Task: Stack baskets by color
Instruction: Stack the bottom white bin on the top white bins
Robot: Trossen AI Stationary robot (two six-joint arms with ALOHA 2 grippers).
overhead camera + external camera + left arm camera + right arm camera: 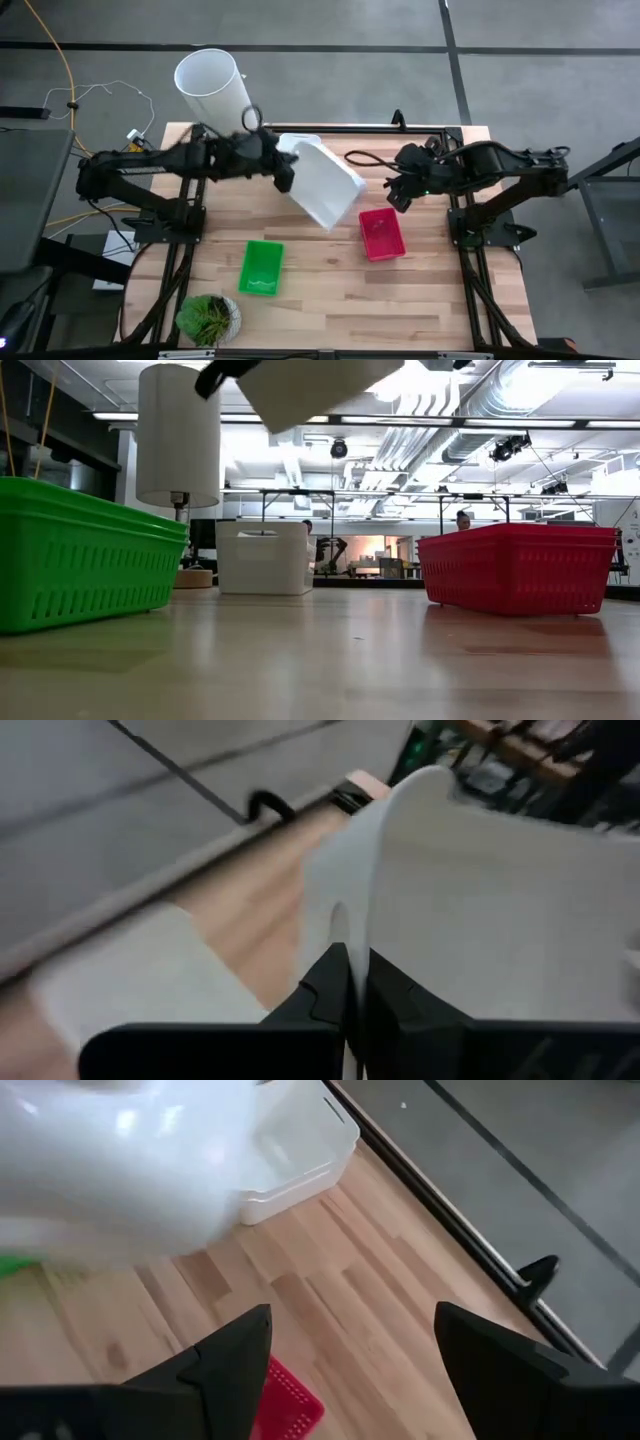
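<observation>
A white basket (325, 185) hangs tilted above the table's middle, with my left gripper (287, 172) shut on its left end. In the low view it shows at the top (320, 385). A second white basket (300, 143) rests on its bottom near the far edge. The red basket (382, 233) and the green basket (262, 267) also stand on the wood. My right gripper (397, 195) hangs open above the table, just beyond the red basket, with nothing between its fingers (350, 1350). My left gripper pinches the lifted white basket's thin wall at its rim (348, 925), one finger on either side of it. The fingers come from the table's left, slanting down. The basket is lifted clear of the table and tilted.
A tall white cylinder lamp (212, 85) stands at the far left corner and a small potted plant (208, 318) at the near left. A black cable loop (365, 158) sticks out from my right arm. Bare wood lies between the green and red baskets.
</observation>
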